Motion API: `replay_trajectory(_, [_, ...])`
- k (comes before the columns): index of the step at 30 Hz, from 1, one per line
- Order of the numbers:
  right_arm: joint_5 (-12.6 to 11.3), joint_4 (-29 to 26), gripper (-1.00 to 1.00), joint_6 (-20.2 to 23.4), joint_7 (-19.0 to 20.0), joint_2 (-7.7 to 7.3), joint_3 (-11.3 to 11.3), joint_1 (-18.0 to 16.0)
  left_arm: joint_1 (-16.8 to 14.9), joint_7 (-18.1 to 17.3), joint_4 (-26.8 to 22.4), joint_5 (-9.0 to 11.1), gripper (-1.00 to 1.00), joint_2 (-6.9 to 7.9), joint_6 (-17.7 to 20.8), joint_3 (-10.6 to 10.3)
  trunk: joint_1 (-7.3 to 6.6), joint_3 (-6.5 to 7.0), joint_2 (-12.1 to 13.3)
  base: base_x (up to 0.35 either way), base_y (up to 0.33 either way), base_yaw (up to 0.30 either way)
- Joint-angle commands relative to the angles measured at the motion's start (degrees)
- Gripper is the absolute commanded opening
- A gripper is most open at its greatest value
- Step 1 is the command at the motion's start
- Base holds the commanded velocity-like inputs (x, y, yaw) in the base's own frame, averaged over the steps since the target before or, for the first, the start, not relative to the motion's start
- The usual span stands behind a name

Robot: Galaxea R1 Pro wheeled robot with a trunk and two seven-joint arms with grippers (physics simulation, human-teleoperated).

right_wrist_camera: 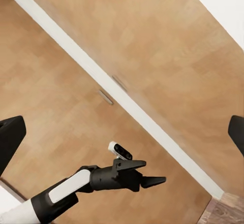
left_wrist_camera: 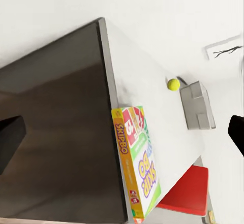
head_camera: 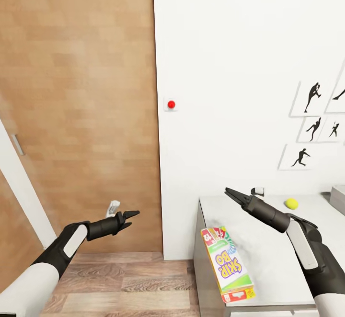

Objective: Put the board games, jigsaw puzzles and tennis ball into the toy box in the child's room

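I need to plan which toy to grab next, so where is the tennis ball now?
In the head view, the tennis ball lies on the table near the wall, at right, beyond the right gripper.

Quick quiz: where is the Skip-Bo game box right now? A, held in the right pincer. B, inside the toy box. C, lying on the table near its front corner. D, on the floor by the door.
C: the Skip-Bo game box lies flat on the table, near its front-left corner, apart from both pincers.
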Motion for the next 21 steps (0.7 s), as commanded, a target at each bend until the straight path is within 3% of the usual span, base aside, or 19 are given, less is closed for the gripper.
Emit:
replay_trajectory(1, [-0.21,0.01,1.00,0.34,0.20,-0.01,-0.02,0.05,-0.06,0.05,0.05,0.50,1.00,-0.28,0.02,-0.21,0.25,-0.30,-0.52,0.000,0.000,0.000])
replay_trajectory(8, [-0.22,-0.03,1.00,0.21,0.74,0.02,-0.04,1.76,-0.05,0.09,0.96,0.18,1.00,-2.34,-1.67,-0.43,1.79,-1.55,-3.33,0.000,0.000,0.000])
replay_trajectory(21, [0.07,-0.04,1.00,0.12,0.73,0.49,0.12,2.05,-0.05,-0.91,2.53,0.51,1.00,-3.19,-2.62,-0.42,4.64,-3.89,-8.54,0.000,0.000,0.000])
